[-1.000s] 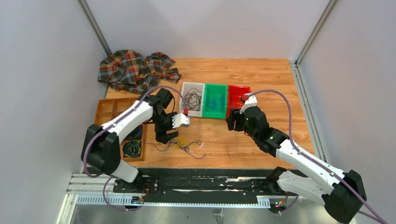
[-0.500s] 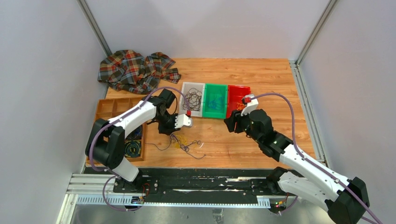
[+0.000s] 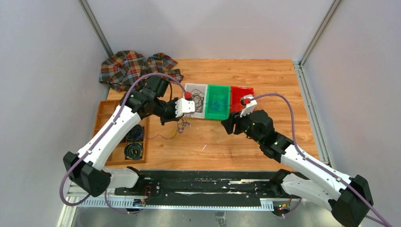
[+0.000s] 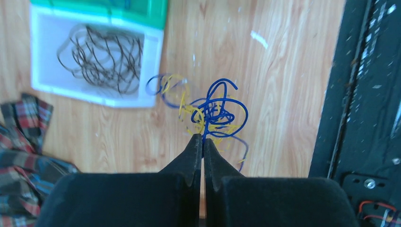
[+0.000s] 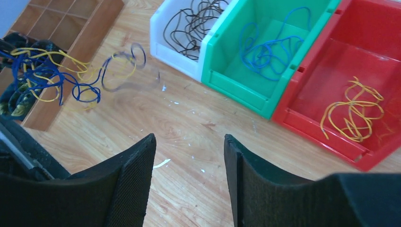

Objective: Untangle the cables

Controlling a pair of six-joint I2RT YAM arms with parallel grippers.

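A tangle of blue and yellow cables (image 4: 217, 111) hangs above the wooden table, pinched at one blue strand by my left gripper (image 4: 203, 137), which is shut. From above, the tangle (image 3: 182, 126) dangles just in front of the white bin's front left corner, with the left gripper (image 3: 174, 117) beside it. Loose strands trail down and blur. My right gripper (image 5: 189, 139) is open and holds nothing; it hovers over bare table in front of the bins. In its view the tangle (image 5: 42, 71) is at far left. From above, the right gripper (image 3: 229, 125) sits near the green bin (image 3: 217, 117).
Dark cables (image 4: 101, 56) lie in the white bin, a blue cable (image 5: 269, 52) in the green one, a yellow cable (image 5: 354, 111) in the red bin (image 5: 331, 52). A wooden organiser (image 3: 108, 109) with coiled cables stands at left. A plaid cloth (image 3: 137, 71) lies behind.
My left gripper closed on the tangle and lifted it off the table, up and back towards the white bin. The right gripper drifted slightly left.
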